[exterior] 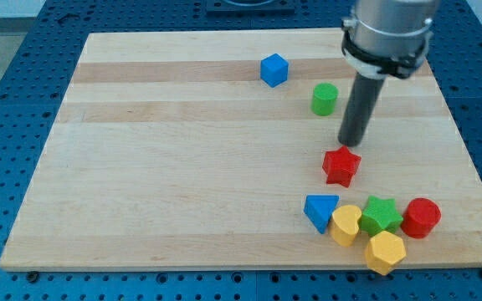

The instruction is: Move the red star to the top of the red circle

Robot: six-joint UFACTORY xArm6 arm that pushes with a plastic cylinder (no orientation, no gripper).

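The red star (pixel 341 165) lies on the wooden board (pixel 182 167), right of centre. The red circle (pixel 421 217) is a short red cylinder at the lower right, below and to the right of the star. My tip (pixel 351 144) is just above the star's upper edge, close to it or touching it; I cannot tell which. The dark rod runs up from the tip to the arm's grey body (pixel 389 33) at the view's top right.
A blue cube (pixel 274 69) and a green cylinder (pixel 325 99) sit near the top. A blue triangle (pixel 320 211), a yellow heart (pixel 346 224), a green star (pixel 381 215) and a yellow hexagon (pixel 385 252) cluster left of the red circle.
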